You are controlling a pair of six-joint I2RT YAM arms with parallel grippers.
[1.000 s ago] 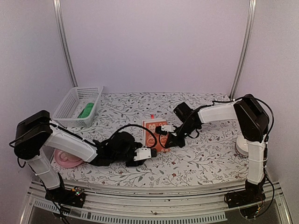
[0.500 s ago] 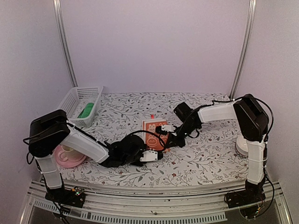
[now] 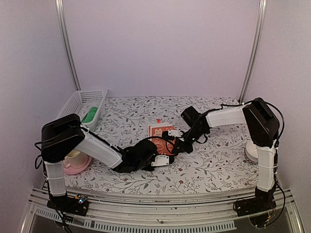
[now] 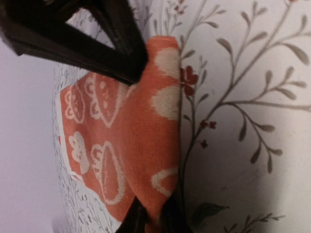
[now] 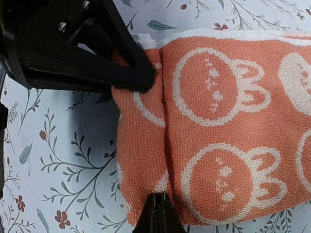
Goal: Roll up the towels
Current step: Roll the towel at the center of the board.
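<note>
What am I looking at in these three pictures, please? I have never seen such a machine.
These are two robot arms bolted at the near edge of a flowered table. The wide picture comes from a fixed camera above and behind them. The two close pictures come from small cameras on the wrists, so each shows its own tool. On the table lie an orange towel, a pink dish, and a white basket with a green towel inside. The left tool and the right tool both pinch a folded edge of the orange towel; the dark shapes in the close pictures are their fingers.
</note>
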